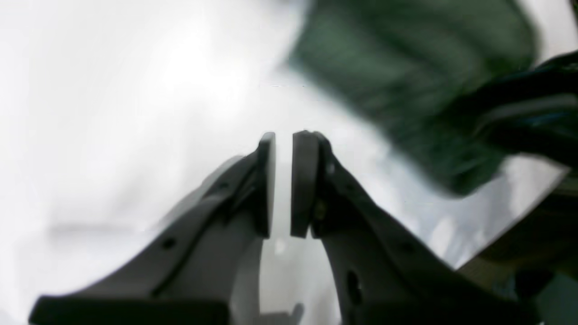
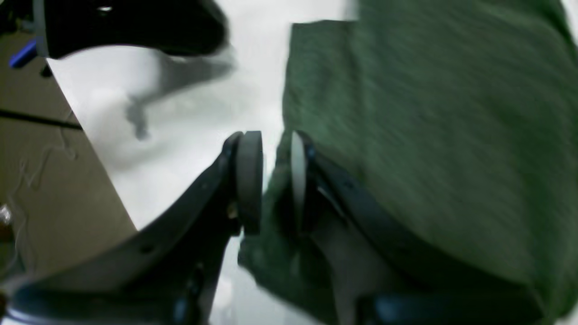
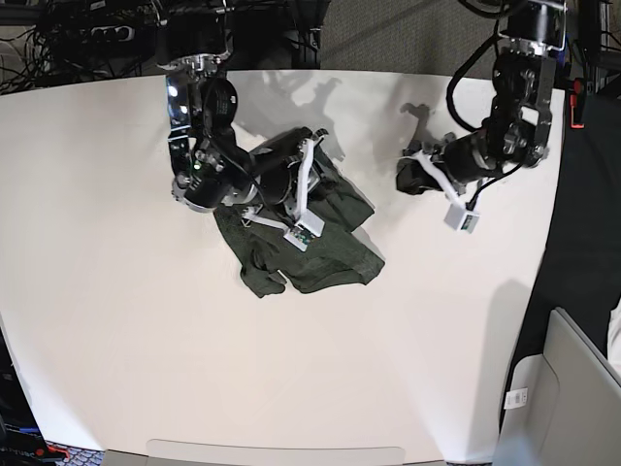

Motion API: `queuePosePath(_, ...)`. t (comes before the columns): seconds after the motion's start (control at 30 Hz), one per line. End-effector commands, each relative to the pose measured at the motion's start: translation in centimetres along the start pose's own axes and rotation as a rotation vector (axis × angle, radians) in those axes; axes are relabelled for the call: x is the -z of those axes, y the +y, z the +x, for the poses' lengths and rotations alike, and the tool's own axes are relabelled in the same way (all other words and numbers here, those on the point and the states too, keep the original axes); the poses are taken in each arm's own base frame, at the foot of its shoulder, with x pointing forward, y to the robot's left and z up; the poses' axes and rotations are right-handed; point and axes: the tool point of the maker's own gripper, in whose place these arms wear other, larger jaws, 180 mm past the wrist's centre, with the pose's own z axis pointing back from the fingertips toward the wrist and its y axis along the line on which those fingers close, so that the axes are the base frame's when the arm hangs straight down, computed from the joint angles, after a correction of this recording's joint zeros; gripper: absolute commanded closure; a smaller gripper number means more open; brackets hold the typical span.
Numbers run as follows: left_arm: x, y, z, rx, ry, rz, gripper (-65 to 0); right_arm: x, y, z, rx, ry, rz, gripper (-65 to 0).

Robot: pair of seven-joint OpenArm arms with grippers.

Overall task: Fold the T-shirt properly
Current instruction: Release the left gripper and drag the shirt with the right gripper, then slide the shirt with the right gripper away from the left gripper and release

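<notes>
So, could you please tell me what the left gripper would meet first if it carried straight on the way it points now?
Probably only the bare white table. The left gripper aims past the T-shirt, which lies off to one side; depth is blurred.

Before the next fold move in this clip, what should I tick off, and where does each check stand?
1. T-shirt fully on the table: ok.
2. T-shirt lying flat: not ok, bunched and creased.
3. Left gripper free of cloth: ok, narrow gap, nothing between the pads.
4. Right gripper holding cloth: cannot tell, fabric shows in the gap but the view is blurred.
5. Arms apart: ok, left gripper is off to the side of the shirt.
</notes>
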Motion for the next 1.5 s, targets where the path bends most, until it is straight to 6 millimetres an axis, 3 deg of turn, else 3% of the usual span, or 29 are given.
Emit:
queuePosePath(0.0, -1.3, 0.1, 1.9, 0.02, -0.069, 0.004, -6.8, 0.2, 0.3, 2.2, -0.029, -0.046, 0.013, -9.6)
queuePosePath(0.13, -3.0, 0.7, 1.3, 0.008, -0.091, 0.033, -6.8, 1.9, 0.4, 2.4, -0.078, -0.014, 0.006, -9.6)
queuePosePath(0.33, -3.4, 0.9, 0.1, -0.01, -0.077, 0.043, -6.8, 4.0, -1.4, 2.4, -0.118, 0.021, -0.045, -9.6)
queuePosePath(0.6, -3.4, 0.8, 0.1, -0.011, -0.079, 0.039, -6.8, 3.7, -4.5, 1.6, -0.122, 0.051, -0.096, -9.6)
queuePosePath(0.83, -3.5, 0.8, 0.1, -0.009, -0.08, 0.038, -6.8, 1.3, -8.9, -0.1, -0.063, 0.053, -0.182, -9.6)
queuePosePath(1.0, -3.4, 0.6, 0.0, -0.01, -0.077, 0.032, -6.8, -0.5, -11.5, 0.1, 0.011, 0.01, -0.237, -9.6)
queuePosePath(1.17, -3.4, 0.6, -0.3, -0.014, -0.072, 0.034, -6.8, -2.8, -14.5, 0.2, 0.0, 0.012, -0.308, -9.6)
queuePosePath(1.47, -3.5, 0.8, -1.1, -0.018, -0.055, 0.037, -6.8, -7.0, -18.9, -1.5, -0.031, 0.037, -0.42, -9.6)
